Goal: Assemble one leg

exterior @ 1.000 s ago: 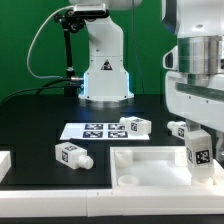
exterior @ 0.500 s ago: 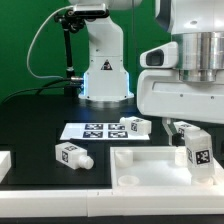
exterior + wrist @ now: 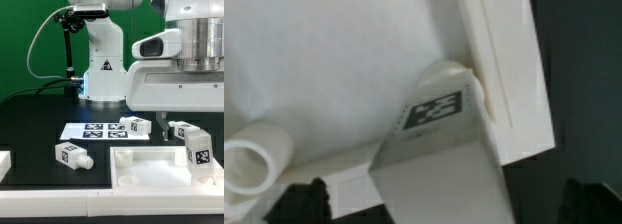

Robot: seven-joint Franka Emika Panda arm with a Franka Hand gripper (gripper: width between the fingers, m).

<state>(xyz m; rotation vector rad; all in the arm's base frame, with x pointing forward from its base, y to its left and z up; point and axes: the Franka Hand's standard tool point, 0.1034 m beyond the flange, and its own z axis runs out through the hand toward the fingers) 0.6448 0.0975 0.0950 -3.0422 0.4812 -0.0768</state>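
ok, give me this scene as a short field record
upright leg: short white square-section plastic post, tagged, standing in a corner of the flat white tray-like panel
loose legs: three alike, lying on the black table
end effector: open, fingers clear of the upright leg's sides
marker board: thin white tagged board, flat on the table

arm (image 3: 182, 70): wrist low, at exterior view's right | jaws: spread wide apart, pointing down
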